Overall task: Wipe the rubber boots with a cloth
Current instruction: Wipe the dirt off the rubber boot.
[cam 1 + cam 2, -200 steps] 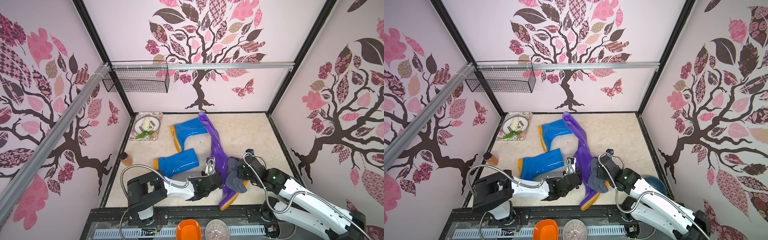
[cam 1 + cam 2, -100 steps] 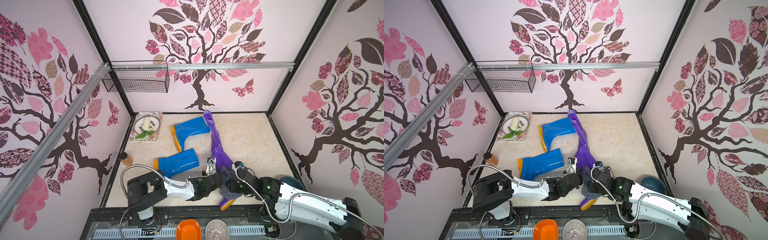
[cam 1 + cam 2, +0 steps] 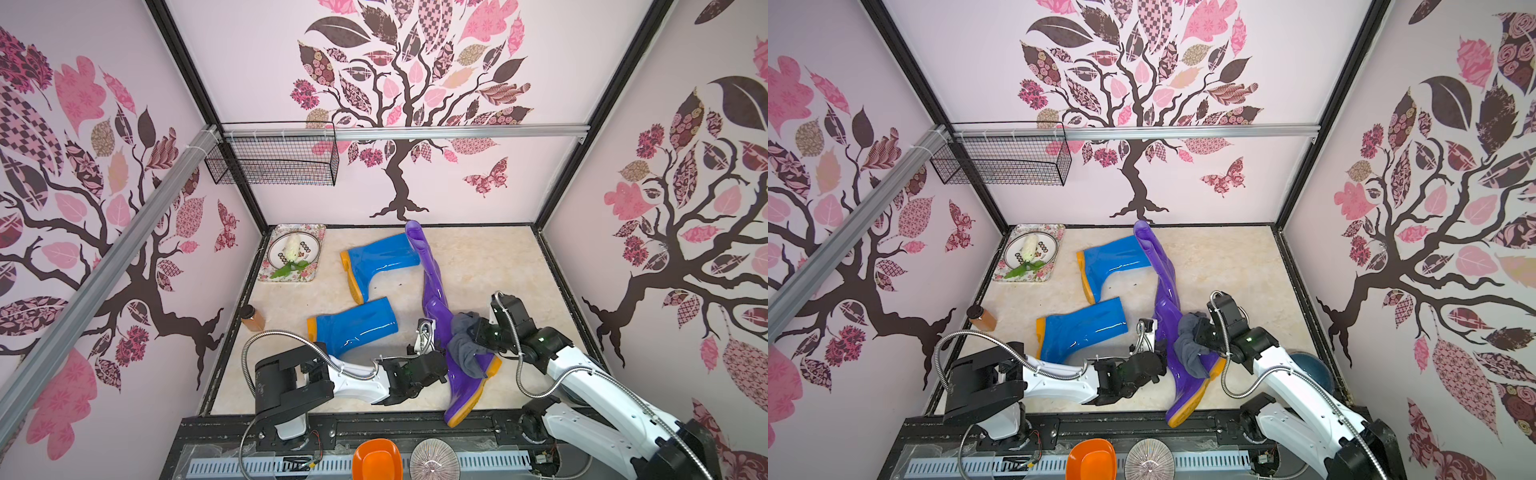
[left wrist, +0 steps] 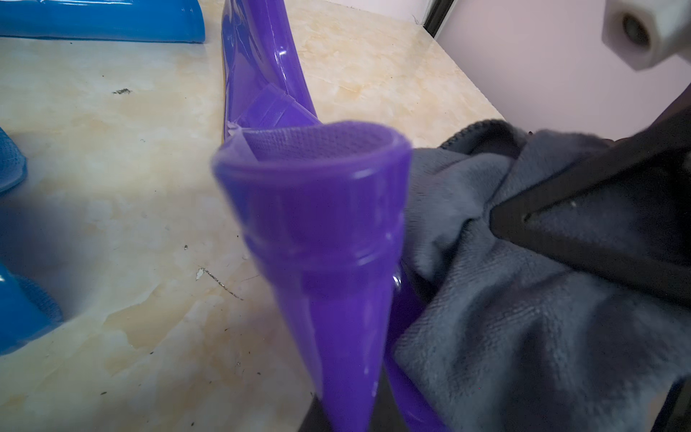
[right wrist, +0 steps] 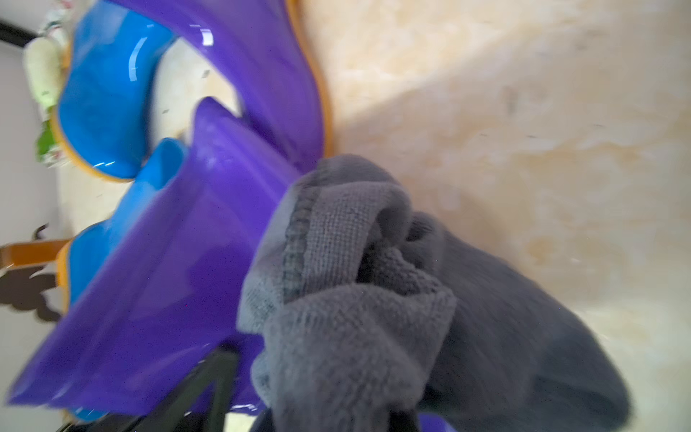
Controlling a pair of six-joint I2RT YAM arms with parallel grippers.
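The right pincer (image 3: 473, 337) clamps the bunched grey cloth (image 3: 463, 355) against the near purple boot (image 3: 467, 388), whose shaft the left pincer (image 3: 441, 360) pinches tight.

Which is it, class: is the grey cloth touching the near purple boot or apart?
Touching. The left wrist view shows the cloth pressed against the near purple boot with no gap; both top views show it draped over that boot's foot.
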